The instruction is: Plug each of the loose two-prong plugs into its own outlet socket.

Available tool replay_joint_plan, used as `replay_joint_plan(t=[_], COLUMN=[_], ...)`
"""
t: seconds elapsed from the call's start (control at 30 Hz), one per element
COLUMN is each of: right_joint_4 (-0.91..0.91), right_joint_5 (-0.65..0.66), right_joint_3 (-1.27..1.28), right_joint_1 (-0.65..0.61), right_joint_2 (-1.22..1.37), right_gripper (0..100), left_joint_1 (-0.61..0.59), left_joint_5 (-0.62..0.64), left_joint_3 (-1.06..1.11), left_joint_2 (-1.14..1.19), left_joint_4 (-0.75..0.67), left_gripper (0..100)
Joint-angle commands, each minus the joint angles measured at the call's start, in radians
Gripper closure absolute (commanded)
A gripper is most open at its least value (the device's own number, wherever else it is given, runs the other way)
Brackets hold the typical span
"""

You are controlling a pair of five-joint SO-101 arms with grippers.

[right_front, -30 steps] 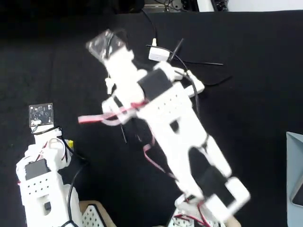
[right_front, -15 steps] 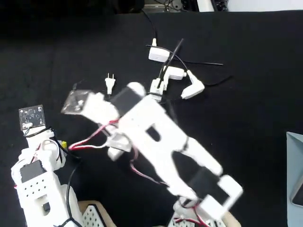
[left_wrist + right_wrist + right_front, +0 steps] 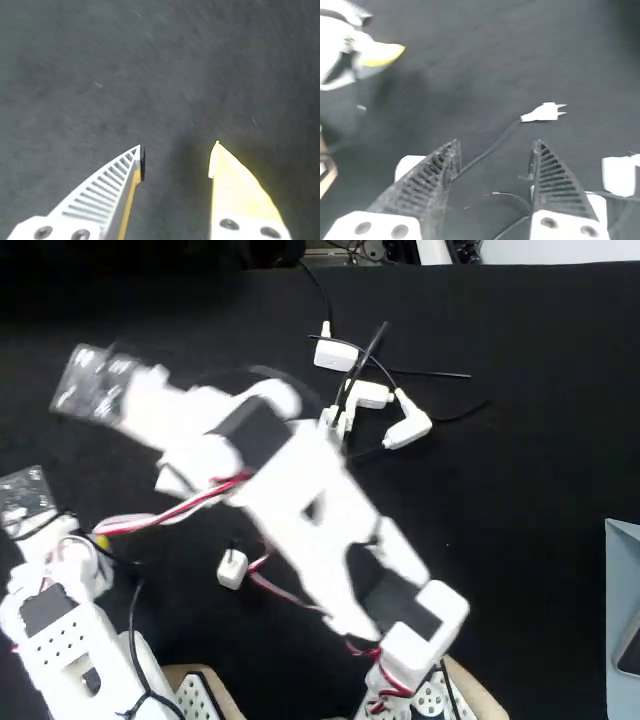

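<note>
The right tool [image 3: 495, 150] is held with its jaws spread and empty above the black counter [image 3: 470, 75]. A loose two-prong plug [image 3: 543, 112] is seen lying on the counter just ahead of its tips, with a black cord [image 3: 492, 145] attached. The left tool [image 3: 175, 155] is likewise spread over bare counter. White outlet sockets [image 3: 370, 395] are clustered toward the counter's far side, and one lies apart on the near side, between the arms.

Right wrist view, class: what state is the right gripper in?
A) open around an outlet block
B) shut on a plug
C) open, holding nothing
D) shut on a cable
C: the right gripper has its fingers spread with nothing clamped, and the plug lies loose on the table beyond them.
</note>
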Motion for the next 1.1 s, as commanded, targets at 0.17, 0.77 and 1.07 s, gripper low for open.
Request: replay_joint_plan(t=[0.17,0.77,1.07], right_joint_4=[0.035,0.031,0.031], right_joint_5=[-0.160,-0.264,-0.264], right_joint_3=[0.105,0.544,0.555], right_joint_1=[0.247,0.681,0.864], right_joint_2=[-0.159,-0.372,-0.371], right_gripper=[78.3,77.9,78.0], left_joint_1=[-0.077,0.572,0.912], left_joint_5=[-0.078,-0.253,-0.428], left_joint_3=[-0.288,-0.486,-0.271], left_joint_2=[-0.012,-0.011,-0.011], left_joint_4=[0.137,0.577,0.402], left_gripper=[77,67,68])
